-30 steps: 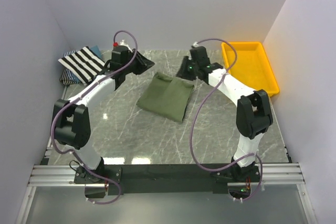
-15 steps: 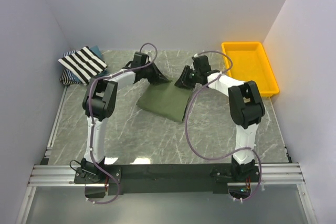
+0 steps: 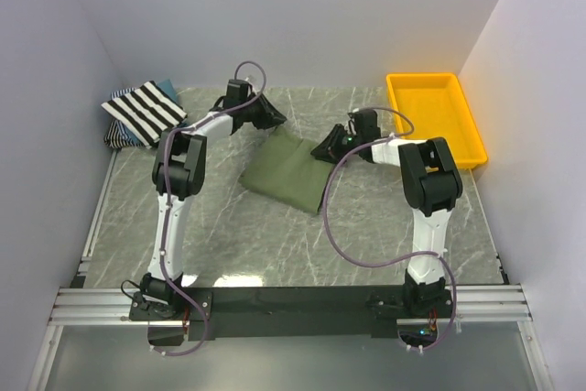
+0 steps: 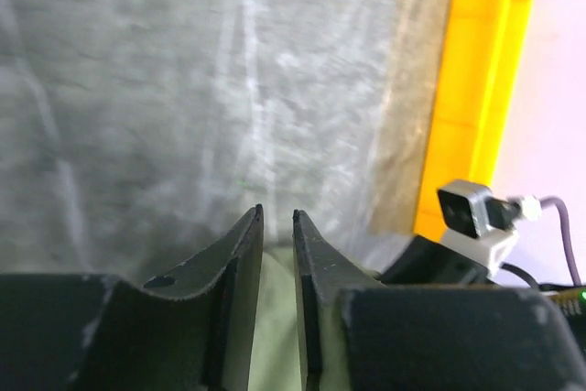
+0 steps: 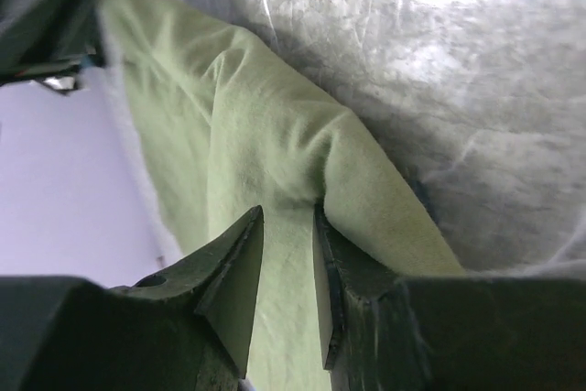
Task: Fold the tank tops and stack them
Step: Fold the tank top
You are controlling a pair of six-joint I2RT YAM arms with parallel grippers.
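Well to the left of the olive-green tank top (image 3: pixel 288 169), against the left wall, the black-and-white striped tank top (image 3: pixel 145 109) lies folded on a bluish one (image 3: pixel 168 89). That pile is where the stack stands.

The left gripper (image 3: pixel 265 114) sits just off the olive top's far-left corner. In its wrist view the jaws are a narrow slit apart. The fingertips reach past the cloth over bare marble, and green shows only low in the gap, so I cannot tell whether it pinches any fabric.

The olive top lies folded into a rough rectangle mid-table. Its longer side runs from the far edge back toward the arm bases, leaning a little left.

At its far-right corner, the right gripper (image 3: pixel 322 148) has its jaws partly closed on a raised fold of the green cloth, which puckers against one finger (image 5: pixel 330 254).

Both grippers therefore sit on the far short edge, one at each corner. Any carry to the pile goes leftward, across the long axis, and the left arm is the nearer one.

The grey marble table (image 3: pixel 229 226) is smooth and should let the cloth slide. To the right of the olive top, beyond the right gripper, the yellow plastic tray (image 3: pixel 421 77) stands against the right wall. Pale walls close in the left, far and right sides, so there is little spare room at the pile.
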